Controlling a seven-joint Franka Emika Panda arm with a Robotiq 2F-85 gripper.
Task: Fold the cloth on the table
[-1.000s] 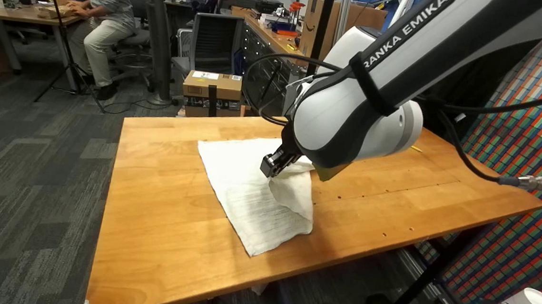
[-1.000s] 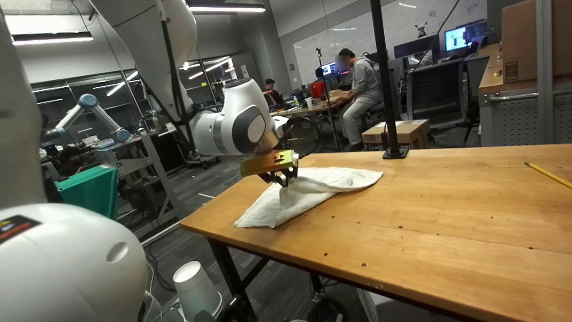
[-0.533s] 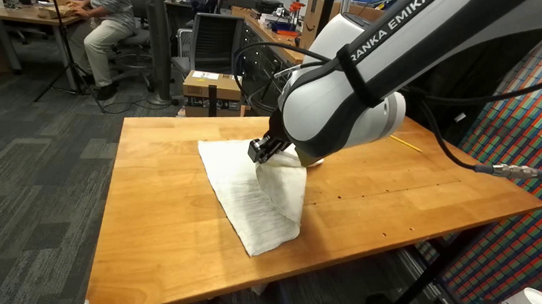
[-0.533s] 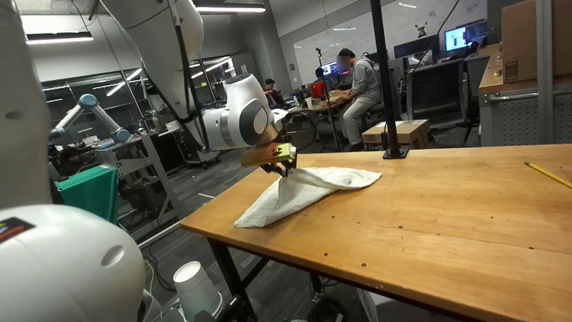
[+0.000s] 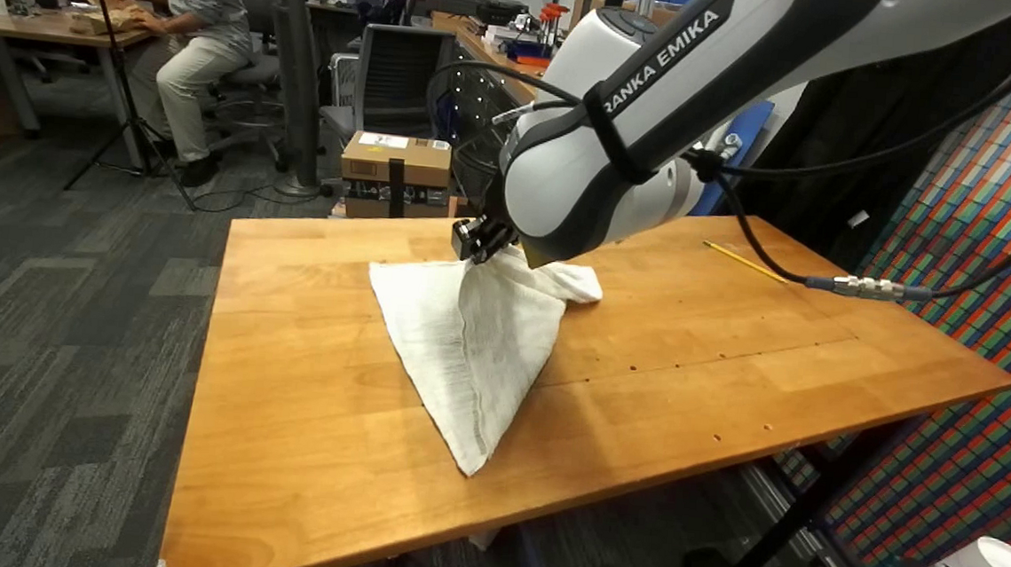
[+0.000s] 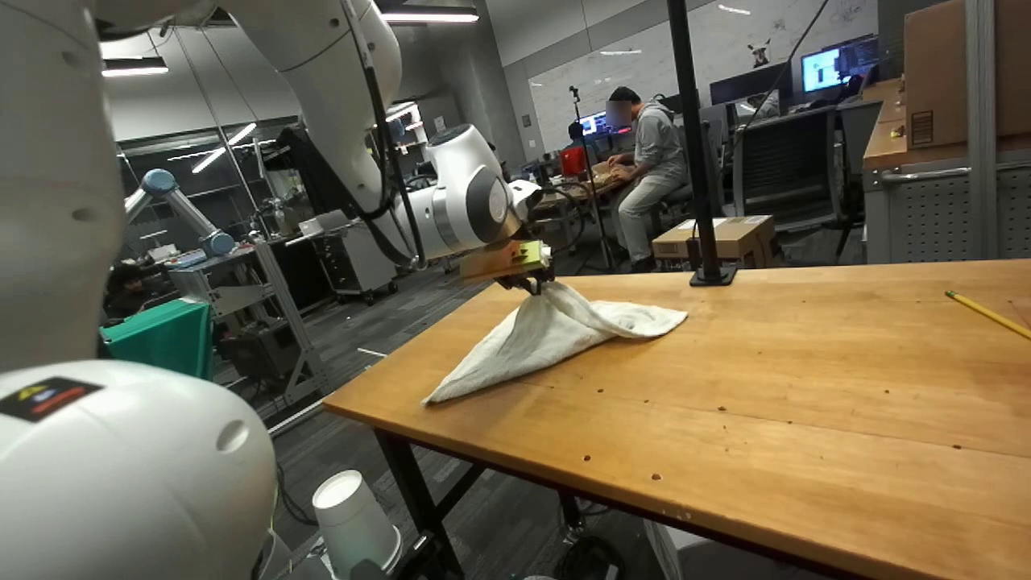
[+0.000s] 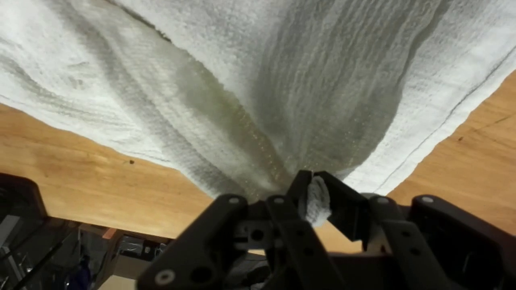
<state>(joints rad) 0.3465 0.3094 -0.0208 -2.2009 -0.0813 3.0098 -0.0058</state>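
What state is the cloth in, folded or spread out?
Partly folded: a flap of the cloth is turned over, not lying flat; the gripper pinches it above the table.

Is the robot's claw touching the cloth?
Touching: in the wrist view, the claw is shut on the cloth, a bunched bit showing between its jaws.

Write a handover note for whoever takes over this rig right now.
End effector: shut on a pinch of the cloth, raised above the table.
Cloth: peaked up at the grip, lower parts resting on the table.
Done: cloth gripped and partly drawn over itself.
Left: fold not finished; probably lay the raised part down, release, then smooth the creases.
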